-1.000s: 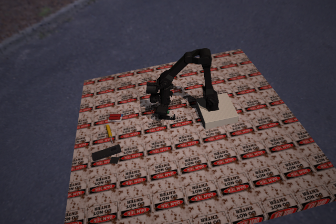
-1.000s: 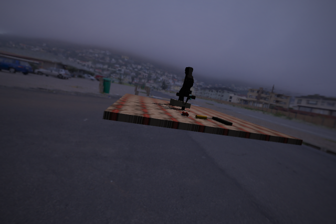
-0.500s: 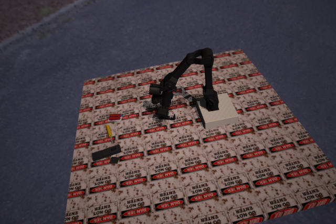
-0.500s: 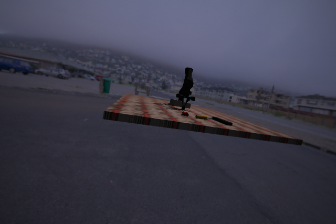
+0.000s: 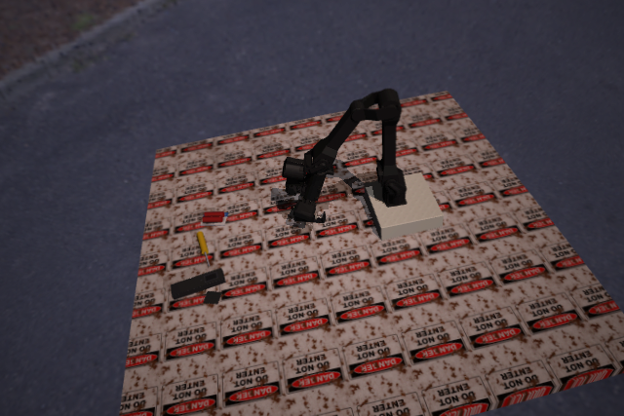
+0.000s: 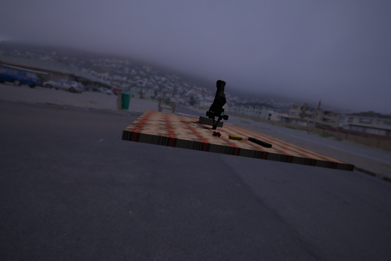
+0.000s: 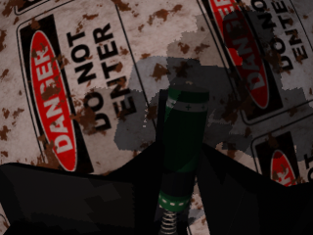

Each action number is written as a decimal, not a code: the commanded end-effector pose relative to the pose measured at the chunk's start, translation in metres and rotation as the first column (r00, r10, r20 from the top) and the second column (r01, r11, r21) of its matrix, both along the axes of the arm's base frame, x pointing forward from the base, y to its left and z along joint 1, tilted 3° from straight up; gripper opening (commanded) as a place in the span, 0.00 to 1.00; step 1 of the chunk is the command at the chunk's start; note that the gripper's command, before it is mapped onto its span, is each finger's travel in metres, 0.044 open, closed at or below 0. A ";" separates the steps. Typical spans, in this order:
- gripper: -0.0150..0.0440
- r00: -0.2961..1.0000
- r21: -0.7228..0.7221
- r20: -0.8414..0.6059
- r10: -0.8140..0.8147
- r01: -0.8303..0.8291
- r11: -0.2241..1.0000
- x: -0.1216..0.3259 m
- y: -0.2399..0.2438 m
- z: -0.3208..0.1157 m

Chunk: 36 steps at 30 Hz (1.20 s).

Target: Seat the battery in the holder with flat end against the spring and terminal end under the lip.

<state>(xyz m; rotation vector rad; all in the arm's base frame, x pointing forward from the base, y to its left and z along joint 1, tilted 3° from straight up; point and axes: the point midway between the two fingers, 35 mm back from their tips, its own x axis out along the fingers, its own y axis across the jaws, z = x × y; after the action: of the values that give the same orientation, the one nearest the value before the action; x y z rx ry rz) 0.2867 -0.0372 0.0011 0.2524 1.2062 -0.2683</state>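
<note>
Danger-sign mat (image 7: 72, 59) underneath; jaws clamp the green battery (image 7: 183, 151) (spring (image 7: 168, 223) at its near end).

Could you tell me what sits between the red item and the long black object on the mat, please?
A yellow-handled screwdriver lies between the red item and the long black object, best seen in the top view.

Arched from base at center right of the top view, bent down-left; claw (image 5: 305, 215) pointing downward, clamped on the battery (image 7: 183, 136).
</note>
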 end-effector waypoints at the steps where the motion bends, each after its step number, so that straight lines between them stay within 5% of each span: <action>1: 0.35 1.000 -0.011 0.028 -0.006 0.006 1.000 -0.001 0.000 -0.001; 36: 0.35 0.989 -0.054 0.148 -0.013 0.022 0.998 -0.018 0.007 -0.010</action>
<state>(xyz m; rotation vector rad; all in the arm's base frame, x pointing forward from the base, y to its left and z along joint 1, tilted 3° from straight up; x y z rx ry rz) 0.2727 -0.0316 -0.0083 0.2287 1.0487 -0.2898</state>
